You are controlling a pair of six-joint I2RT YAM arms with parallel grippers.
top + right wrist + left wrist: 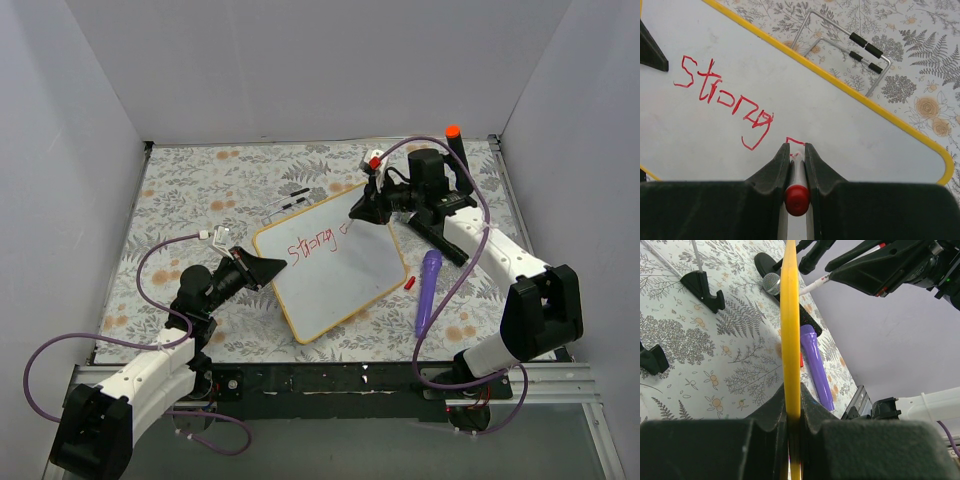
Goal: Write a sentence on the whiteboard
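Top view: white glossy rectangular whiteboard with a thin yellow frame (350,280) lies at the centre of the floral-patterned counter (190,190), turned so one corner points to 12 o'clock.

My left gripper (262,270) is at the board's 9 o'clock edge. From its wrist camera, the left gripper (792,407) is clamped on the yellow frame (790,315), seen edge-on, one finger on each face.

My right gripper (365,208) is over the board's 1 o'clock part. Right wrist camera: the right gripper (797,152) is closed tight on a white-barrelled marker with a red end (797,200). The tip is hidden between the fingers (contact with the board cannot be confirmed).

The red handwritten sentence (722,97) reads "Strong" so far, with one short red stroke (795,141) just ahead of the fingers. In the top view, the writing (310,247) sits in the board's upper half.

A purple cylindrical flashlight (428,290) lies at the board's 3 o'clock, a small red cap (411,284) between the two. A bent metal wire stand with black sleeves (845,42) lies off the board at its 11 o'clock.
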